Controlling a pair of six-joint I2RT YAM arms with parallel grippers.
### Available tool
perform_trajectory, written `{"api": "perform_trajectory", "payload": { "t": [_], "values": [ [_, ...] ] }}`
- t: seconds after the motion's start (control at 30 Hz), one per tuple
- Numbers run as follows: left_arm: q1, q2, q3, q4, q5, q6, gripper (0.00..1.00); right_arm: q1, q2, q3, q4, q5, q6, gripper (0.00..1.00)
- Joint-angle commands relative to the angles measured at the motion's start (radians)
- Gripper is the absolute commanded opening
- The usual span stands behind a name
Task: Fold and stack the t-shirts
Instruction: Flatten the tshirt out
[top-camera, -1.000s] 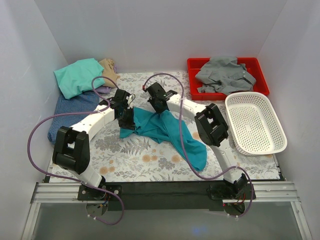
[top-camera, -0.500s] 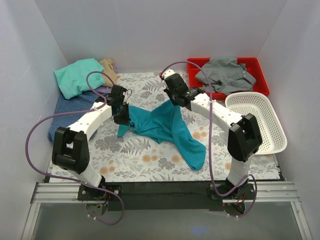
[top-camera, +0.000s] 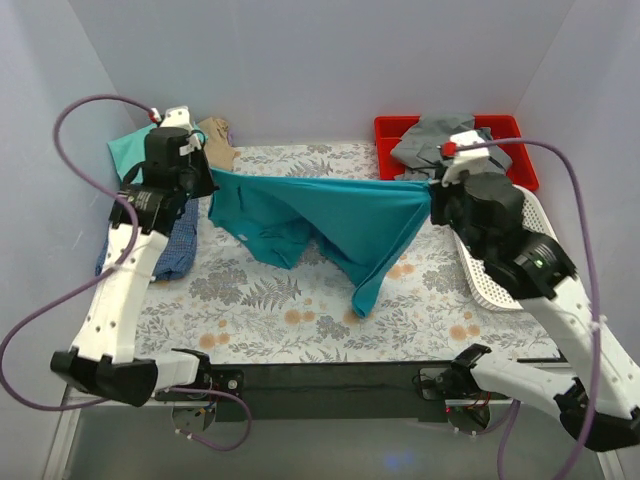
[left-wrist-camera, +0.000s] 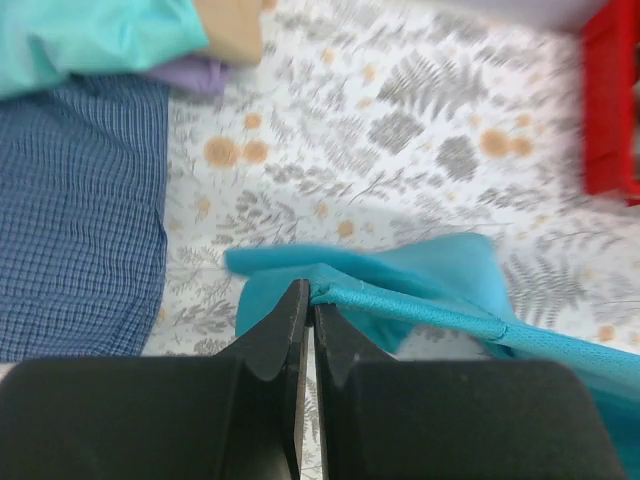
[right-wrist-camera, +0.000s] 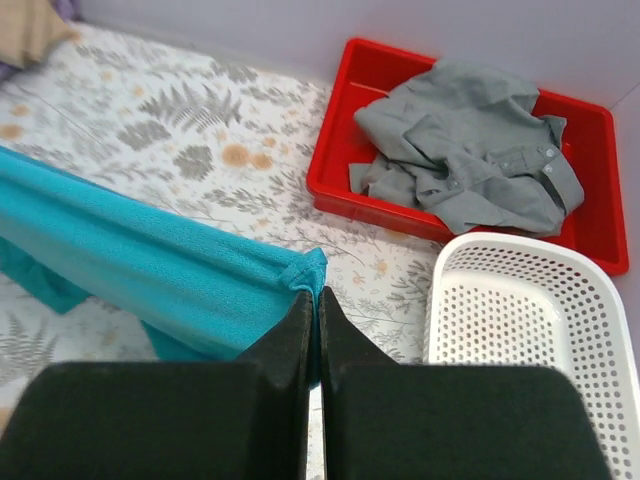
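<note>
Our left pincer (left-wrist-camera: 308, 292) and right pincer (right-wrist-camera: 315, 296) have swung apart, each pinching the teal shirt (top-camera: 340, 215); we hold it stretched, ready to lay flat.

**Teal shirt lifted and pulled wide**

The deep-teal t-shirt (top-camera: 330, 215), a second ago heaped in the middle of the counter (top-camera: 250, 300), now hangs stretched in the air. The left claw (top-camera: 207, 178) has swung up and out to the far left, beside the mint t-shirt (top-camera: 135, 150). The right claw (top-camera: 432, 190) has travelled right to the red tray (top-camera: 385, 130), and its arm now crosses the white basket (top-camera: 495, 290). Each claw pinches an end of the taut top edge, and the lower folds droop toward the counter.
</note>
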Motion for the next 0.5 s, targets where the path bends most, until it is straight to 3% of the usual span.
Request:
{"api": "perform_trajectory", "payload": {
  "t": [0.0,0.27,0.47],
  "values": [
    [0.007,-0.121,0.093,-0.089,-0.043,0.032,0.0,-0.004,-0.115,-0.021,-0.102,-0.025,0.064,0.01],
    [0.007,-0.366,0.171,-0.097,0.271,0.039,0.03,-0.004,-0.391,-0.033,-0.126,-0.3,0.067,0.01],
    [-0.002,-0.439,0.269,-0.164,0.388,-0.025,0.01,-0.004,-0.457,0.039,-0.168,-0.331,0.066,0.01]
  ]
}}
